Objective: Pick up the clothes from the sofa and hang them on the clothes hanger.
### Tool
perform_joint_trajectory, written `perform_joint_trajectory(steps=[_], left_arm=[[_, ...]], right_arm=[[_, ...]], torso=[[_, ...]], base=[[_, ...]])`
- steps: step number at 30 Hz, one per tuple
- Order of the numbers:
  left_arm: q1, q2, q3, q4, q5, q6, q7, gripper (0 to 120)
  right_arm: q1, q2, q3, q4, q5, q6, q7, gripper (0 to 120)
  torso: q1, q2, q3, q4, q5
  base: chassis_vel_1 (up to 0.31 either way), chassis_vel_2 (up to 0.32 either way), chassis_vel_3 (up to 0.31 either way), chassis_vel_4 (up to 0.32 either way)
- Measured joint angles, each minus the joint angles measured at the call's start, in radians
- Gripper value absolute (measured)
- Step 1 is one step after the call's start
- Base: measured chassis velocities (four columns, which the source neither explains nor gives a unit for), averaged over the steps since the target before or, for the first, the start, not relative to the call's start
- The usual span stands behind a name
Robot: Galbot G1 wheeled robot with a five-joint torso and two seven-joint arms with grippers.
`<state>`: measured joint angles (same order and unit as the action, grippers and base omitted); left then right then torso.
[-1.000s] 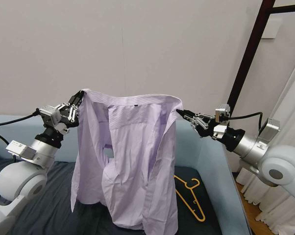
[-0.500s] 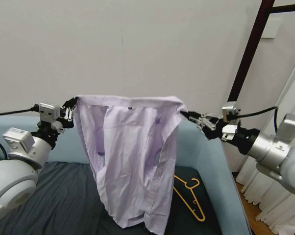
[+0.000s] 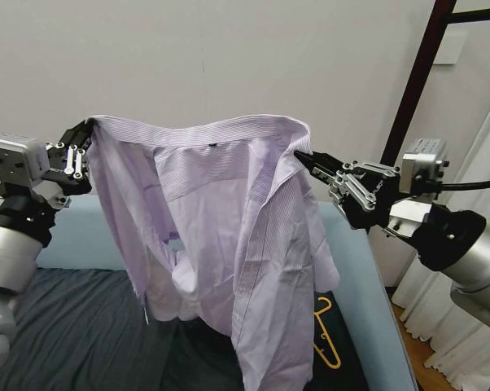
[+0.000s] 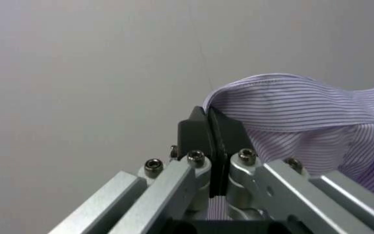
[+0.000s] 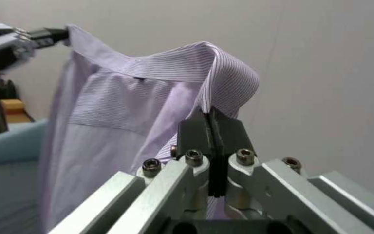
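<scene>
A lilac striped shirt [image 3: 229, 228] hangs spread between my two grippers, high above the sofa [image 3: 82, 326]. My left gripper [image 3: 87, 129] is shut on the shirt's left shoulder edge; in the left wrist view its jaws pinch the fabric [image 4: 278, 112]. My right gripper [image 3: 299, 153] is shut on the other shoulder, where the collar fabric [image 5: 206, 73] folds over its closed fingers [image 5: 200, 129]. The shirt's tail drops below the frame. A yellow clothes hanger [image 3: 326, 334] lies on the dark sofa seat, partly hidden behind the shirt.
A dark wooden rack post [image 3: 412, 81] rises at the right, beyond my right arm. A plain wall stands behind. The sofa's light blue armrest [image 3: 367, 318] runs along the right, with pale curtains [image 3: 473, 350] past it.
Both grippers have risen and come nearer to the camera with the shirt, which now hangs wider and higher. The head view has not shifted.
</scene>
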<state>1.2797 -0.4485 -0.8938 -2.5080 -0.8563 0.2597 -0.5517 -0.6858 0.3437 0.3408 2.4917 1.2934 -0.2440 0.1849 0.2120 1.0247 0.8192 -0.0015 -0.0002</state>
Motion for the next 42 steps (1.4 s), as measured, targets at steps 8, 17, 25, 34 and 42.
perform_joint_trajectory(steps=[8,17,25,34,42], left_arm=[[-0.052,0.018,0.191,0.127,0.032,0.027,0.084,0],[-0.067,-0.147,0.505,0.362,0.202,-0.018,0.135,0],[-0.071,-0.383,0.620,0.519,0.342,-0.086,0.096,0],[-0.046,-0.527,0.700,0.578,0.547,-0.069,0.098,0],[-0.033,-0.575,0.680,0.626,0.585,-0.132,0.150,0]], right_arm=[[0.015,0.110,-0.191,-0.198,-0.171,-0.013,-0.101,0],[-0.030,0.356,-0.439,-0.515,-0.388,0.150,-0.333,0],[-0.119,0.506,-0.519,-0.764,-0.595,0.388,-0.395,0],[-0.191,0.621,-0.549,-0.991,-0.811,0.530,-0.430,0],[-0.230,0.689,-0.536,-0.982,-0.760,0.485,-0.284,5]], torso=[[0.000,0.000,0.000,-0.0003,0.0004],[0.000,0.000,0.000,0.0005,-0.0003],[0.000,0.000,0.000,-0.0003,0.0003],[0.000,0.000,0.000,-0.0002,0.0002],[0.000,0.000,0.000,0.0000,0.0001]], base=[[0.000,0.000,0.000,0.000],[0.000,0.000,0.000,0.000],[0.000,0.000,0.000,0.000],[0.000,0.000,0.000,0.000],[0.000,0.000,0.000,0.000]])
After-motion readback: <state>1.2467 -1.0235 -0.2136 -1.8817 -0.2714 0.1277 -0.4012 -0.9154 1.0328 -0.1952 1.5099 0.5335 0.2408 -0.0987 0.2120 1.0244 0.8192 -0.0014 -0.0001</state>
